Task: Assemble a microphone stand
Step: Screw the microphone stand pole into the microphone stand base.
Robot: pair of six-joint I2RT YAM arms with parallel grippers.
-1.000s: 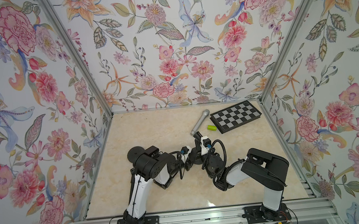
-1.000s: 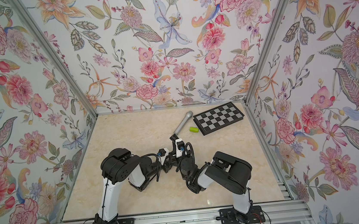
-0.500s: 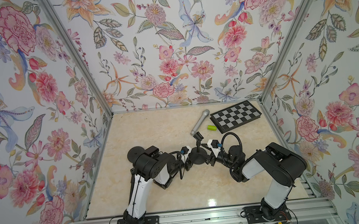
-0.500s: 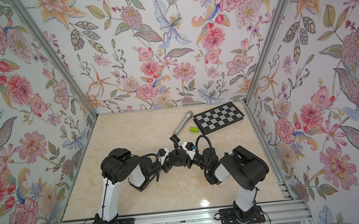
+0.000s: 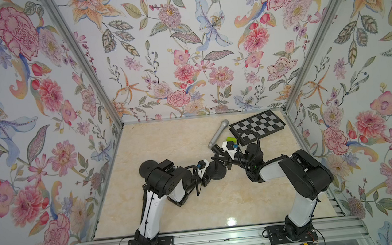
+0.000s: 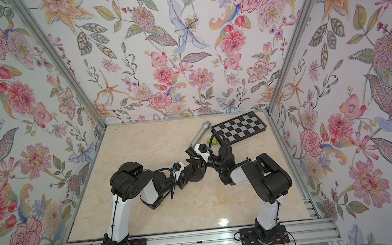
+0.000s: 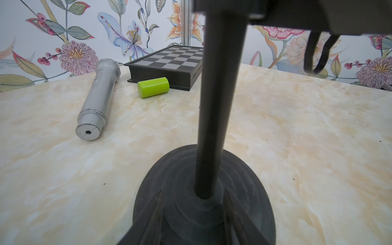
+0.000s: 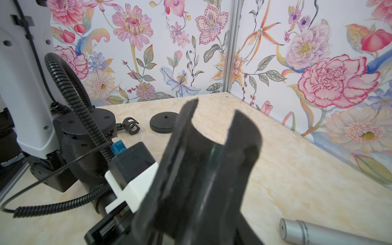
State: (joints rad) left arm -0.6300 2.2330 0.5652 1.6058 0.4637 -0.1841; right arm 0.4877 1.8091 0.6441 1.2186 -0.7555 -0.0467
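The black round stand base (image 7: 169, 180) sits on the table with its pole (image 7: 216, 106) upright in it. My left gripper (image 7: 193, 214) is part open around the base's hub, one finger on each side. At the pole's top is the black U-shaped microphone clip (image 8: 201, 159), and my right gripper (image 5: 219, 155) is closing on it. Both top views show the grippers meeting at the stand (image 6: 196, 173) in mid-table. The silver microphone (image 5: 218, 134) lies behind the stand.
A lime green cylinder (image 7: 153, 87) lies beside the microphone, in front of a chessboard (image 5: 257, 125) at the back right. A second black disc (image 8: 164, 125) and a small clip (image 8: 129, 126) lie near the left arm's base. Floral walls close in three sides.
The right arm has swung out to the right, its wrist turning round the stand's top. The left arm and the stand base have stayed in place.
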